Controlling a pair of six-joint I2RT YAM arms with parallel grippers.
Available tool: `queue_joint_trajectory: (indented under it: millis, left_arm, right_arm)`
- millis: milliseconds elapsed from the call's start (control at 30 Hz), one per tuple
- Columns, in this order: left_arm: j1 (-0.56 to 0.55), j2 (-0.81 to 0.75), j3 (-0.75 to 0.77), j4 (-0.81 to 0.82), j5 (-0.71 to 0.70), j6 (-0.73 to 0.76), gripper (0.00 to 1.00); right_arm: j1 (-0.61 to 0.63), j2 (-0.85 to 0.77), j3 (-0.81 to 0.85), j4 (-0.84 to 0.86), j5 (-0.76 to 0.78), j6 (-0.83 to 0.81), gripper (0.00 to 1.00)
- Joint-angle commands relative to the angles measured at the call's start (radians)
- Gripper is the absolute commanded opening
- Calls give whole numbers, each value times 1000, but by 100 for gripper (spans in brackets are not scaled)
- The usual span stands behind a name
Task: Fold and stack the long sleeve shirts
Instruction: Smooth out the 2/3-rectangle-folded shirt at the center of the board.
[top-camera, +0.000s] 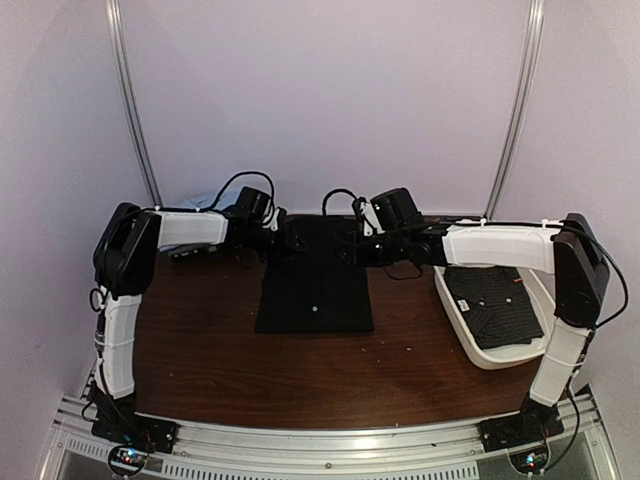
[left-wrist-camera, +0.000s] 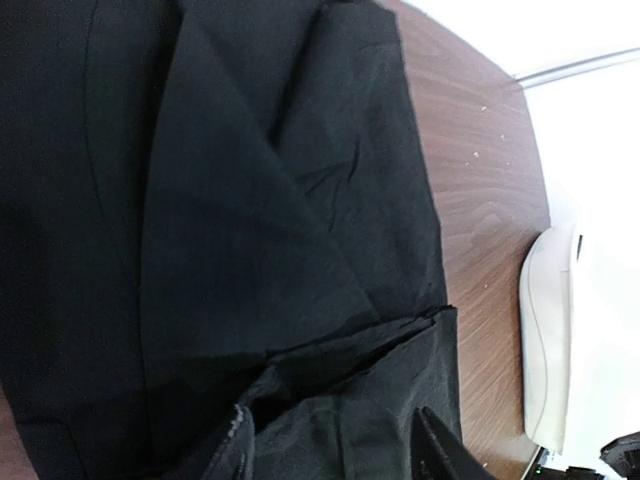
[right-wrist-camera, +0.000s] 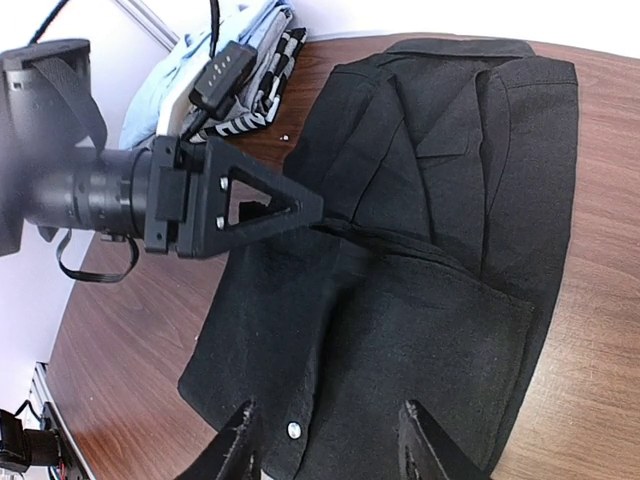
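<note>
A plain black shirt lies folded into a rectangle at the middle of the table, collar toward the back. One white button shows on it. My left gripper is open over a fold of its cloth at the back left. It also shows in the right wrist view, with its tip at a folded edge. My right gripper is open well above the shirt at its back right. A dark dotted shirt lies folded in the white tray at the right.
A pile of light blue and striped cloth lies at the table's back corner, beyond the left gripper. The white tray's rim shows at the right of the left wrist view. Bare brown tabletop lies in front of the shirt.
</note>
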Motion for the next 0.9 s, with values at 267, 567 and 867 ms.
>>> queue_joint_trajectory:
  millis: [267,567,867]
  left_arm:
    - [49,-103,8,-8,-37,62,64]
    - [62,-213,-194,5,-59,62,27]
    - [64,-214,-319,80,-31,78,5]
  right_arm:
    - [77,173,166,2,-44,-21,48]
    - [45,397,333,30,-190,-44,30]
    - [-22,558,423,54,-236,20,25]
